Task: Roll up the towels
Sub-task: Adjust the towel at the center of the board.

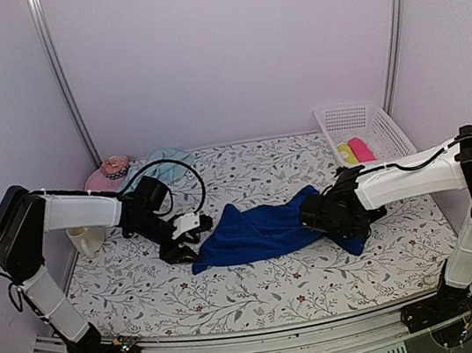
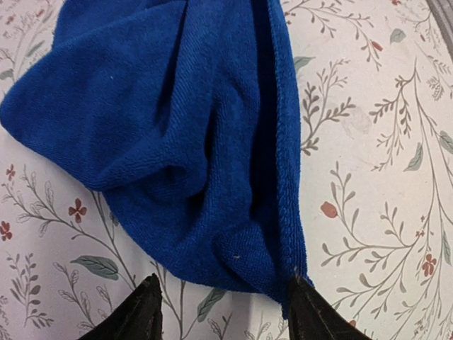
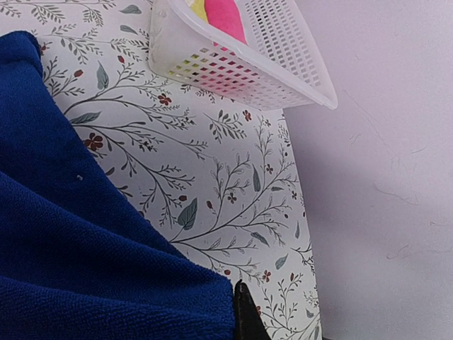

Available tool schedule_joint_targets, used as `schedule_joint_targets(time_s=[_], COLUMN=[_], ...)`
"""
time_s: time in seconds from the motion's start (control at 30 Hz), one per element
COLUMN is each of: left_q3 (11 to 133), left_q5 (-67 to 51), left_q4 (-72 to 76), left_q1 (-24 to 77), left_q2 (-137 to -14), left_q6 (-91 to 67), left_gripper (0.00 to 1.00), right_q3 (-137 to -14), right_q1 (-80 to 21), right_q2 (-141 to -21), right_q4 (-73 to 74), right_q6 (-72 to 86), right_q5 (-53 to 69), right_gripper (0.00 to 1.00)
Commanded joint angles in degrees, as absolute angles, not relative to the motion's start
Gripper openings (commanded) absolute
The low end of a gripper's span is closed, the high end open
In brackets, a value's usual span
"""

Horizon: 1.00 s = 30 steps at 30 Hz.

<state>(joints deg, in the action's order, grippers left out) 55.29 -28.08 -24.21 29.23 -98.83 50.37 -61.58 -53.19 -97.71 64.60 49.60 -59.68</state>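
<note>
Floral table (image 1: 262, 292), blue towel (image 1: 253, 232) lengthwise left-to-right

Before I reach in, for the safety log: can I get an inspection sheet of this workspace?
Surface: floral tabletop.
Job's things: royal blue towel unrolled mid-table; aqua towel bunched back left.
Clutter: pink plate and bowl beside it; white basket back right, pink item inside; cream cup far left.
Grippers: left gripper open at the blue towel's left end; right gripper shut on its right end.
Cables: black loop behind the left gripper; black lead behind the right.
Surroundings: pale walls, metal posts.
</note>
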Motion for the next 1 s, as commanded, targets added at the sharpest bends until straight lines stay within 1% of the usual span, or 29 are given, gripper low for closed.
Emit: schedule_joint_targets(time_s=[0.0, 0.17, 0.33, 0.5, 0.77, 0.97], left_q3=[54.1, 53.5, 51.8, 50.8, 49.6, 50.2], left_q5=[-30.2, -33.4, -36.7, -36.4, -30.5, -29.3], left_q4=[-27.4, -28.9, -28.7, -30.4, -24.9, -24.0], left_q1=[29.0, 29.0, 28.9, 28.9, 29.1, 29.3], left_q2=[-98.0, -96.4, -92.3, -91.7, -94.2, -96.1], left_q6=[51.6, 51.8, 52.5, 54.4, 51.6, 50.6], left_gripper=[0.61, 0.62, 0.63, 0.64, 0.58, 0.54], right_q3=[-63.3, -63.3, -63.4, -63.6, -64.1, -64.2], right_q1=[-53.0, -53.1, -53.2, -53.4, -53.9, -54.2], right_q2=[-99.3, -99.7, -99.7, -99.6, -99.6, -99.5], right_q4=[68.5, 67.9, 67.7, 67.8, 68.1, 68.4], right_q6=[53.9, 53.5, 53.4, 53.4, 53.3, 53.4], right_q5=[-61.6, -61.3, -61.1, -61.3, -61.3, -61.4], right_gripper=[0.02, 0.02, 0.02, 0.02, 0.02, 0.02])
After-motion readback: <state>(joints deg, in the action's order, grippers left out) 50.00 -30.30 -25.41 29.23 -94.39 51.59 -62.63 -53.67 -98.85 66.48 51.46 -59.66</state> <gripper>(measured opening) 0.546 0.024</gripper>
